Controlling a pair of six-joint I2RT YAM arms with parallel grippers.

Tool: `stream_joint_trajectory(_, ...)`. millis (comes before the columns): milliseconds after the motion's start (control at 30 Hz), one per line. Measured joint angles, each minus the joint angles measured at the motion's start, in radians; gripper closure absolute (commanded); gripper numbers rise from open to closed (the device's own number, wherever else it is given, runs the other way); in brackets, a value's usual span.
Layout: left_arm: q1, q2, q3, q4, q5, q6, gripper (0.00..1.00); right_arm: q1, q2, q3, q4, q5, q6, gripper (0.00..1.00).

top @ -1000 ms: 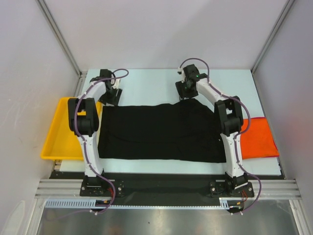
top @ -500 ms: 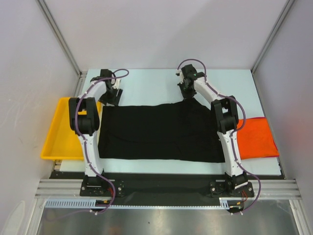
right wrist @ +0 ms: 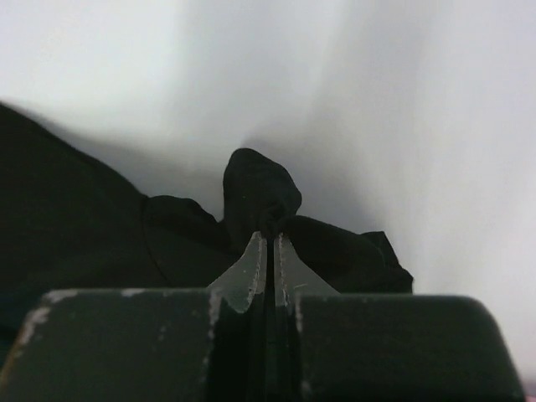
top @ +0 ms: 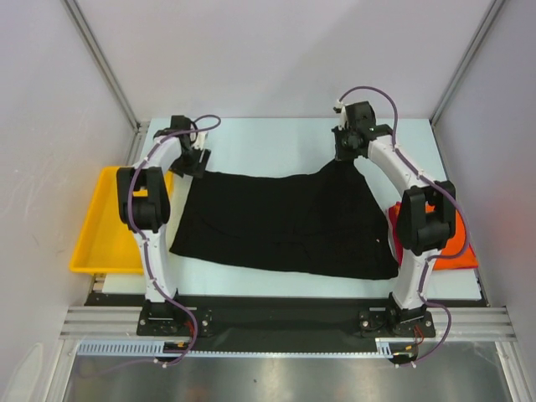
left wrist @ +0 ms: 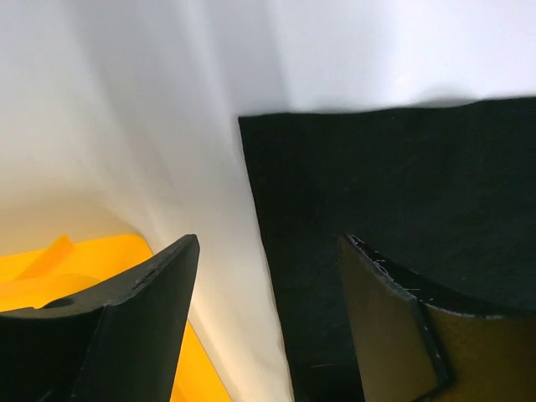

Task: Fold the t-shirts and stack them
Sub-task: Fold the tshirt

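Note:
A large black t-shirt [top: 285, 222] lies spread across the middle of the table. My right gripper [top: 343, 155] is shut on its far right corner, and a bunched fold of black cloth [right wrist: 260, 197] sticks out past the fingertips [right wrist: 254, 260]. My left gripper [top: 194, 163] hangs open over the shirt's far left corner [left wrist: 251, 134]; one finger [left wrist: 142, 310] is above bare table, the other [left wrist: 394, 318] above black cloth. An orange-red t-shirt [top: 456, 243] lies at the right edge, partly hidden behind my right arm.
A yellow plastic tray [top: 105, 226] sits at the table's left edge, its rim [left wrist: 92, 260] showing under my left gripper. White walls close in the table at the back and both sides.
My right gripper shut on the black shirt's far right corner and pulled it right and back, stretching that edge. The shirt now lies skewed. The left arm stayed in place.

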Motion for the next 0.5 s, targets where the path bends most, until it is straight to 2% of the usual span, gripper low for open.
stream_joint_trajectory(133,0.0,0.022,0.059,-0.012,0.03,-0.002,0.27,0.008,-0.03,-0.055,0.047,-0.029,0.016,1.0)
stream_joint_trajectory(300,0.0,0.124,0.206,-0.034,0.079,-0.022,0.3,0.007,-0.03,-0.085,0.054,-0.057,0.029,1.0)
stream_joint_trajectory(367,0.0,0.155,0.223,-0.039,0.08,-0.027,0.34,0.007,-0.03,-0.085,0.061,-0.06,0.033,1.0)
stream_joint_trajectory(400,0.0,0.167,0.223,-0.053,0.08,-0.028,0.38,0.007,-0.03,-0.085,0.064,-0.061,0.036,1.0)
stream_joint_trajectory(433,0.0,0.171,0.224,-0.053,0.083,-0.031,0.48,0.005,-0.03,-0.085,0.064,-0.061,0.039,1.0)
stream_joint_trajectory(500,0.0,0.17,0.221,-0.058,0.082,-0.037,0.62,0.005,-0.03,-0.085,0.064,-0.064,0.04,1.0)
